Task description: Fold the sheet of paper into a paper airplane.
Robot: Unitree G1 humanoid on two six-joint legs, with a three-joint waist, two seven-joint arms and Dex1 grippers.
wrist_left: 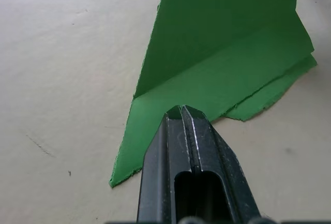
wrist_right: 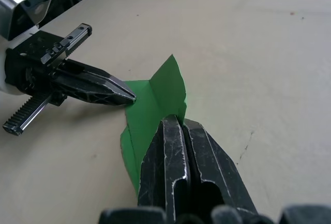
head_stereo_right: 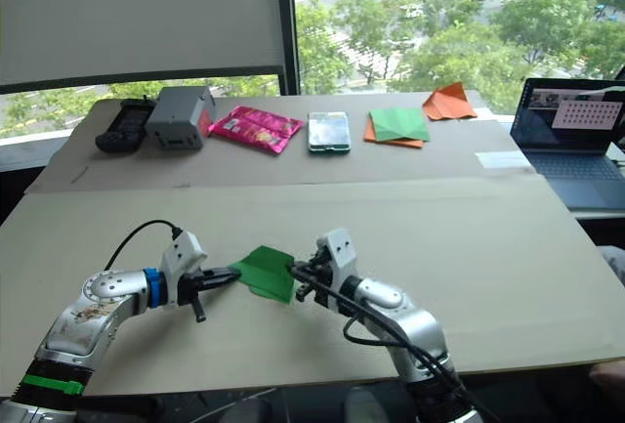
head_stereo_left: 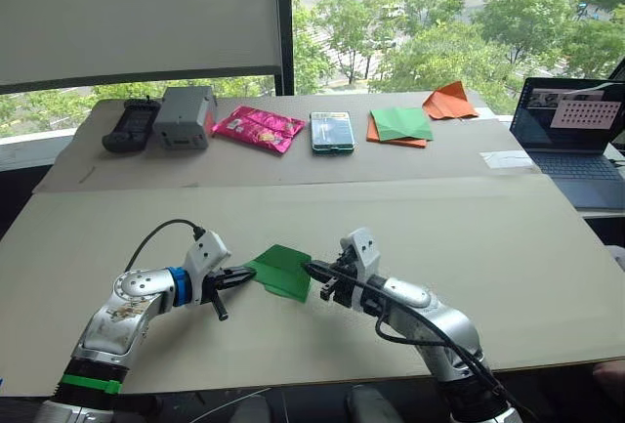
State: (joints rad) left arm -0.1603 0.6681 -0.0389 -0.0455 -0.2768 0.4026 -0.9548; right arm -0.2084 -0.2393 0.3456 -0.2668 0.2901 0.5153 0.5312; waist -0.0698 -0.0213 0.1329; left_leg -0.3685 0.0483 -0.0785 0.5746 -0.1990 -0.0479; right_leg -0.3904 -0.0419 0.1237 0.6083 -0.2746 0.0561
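Right now your sheet of paper [head_stereo_left: 279, 272], creased and partly folded, hangs just above the near table [head_stereo_left: 508, 247], its long axis running between your grippers. Left gripper [head_stereo_left: 246, 274] pinches its narrower end; right gripper [head_stereo_left: 311, 269] clamps the wider end.

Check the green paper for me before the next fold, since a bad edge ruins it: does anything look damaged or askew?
Yes. The sheet of paper, pinched between the left gripper and the right gripper, has a ragged, torn-looking lower edge, and its folded layers do not line up there.
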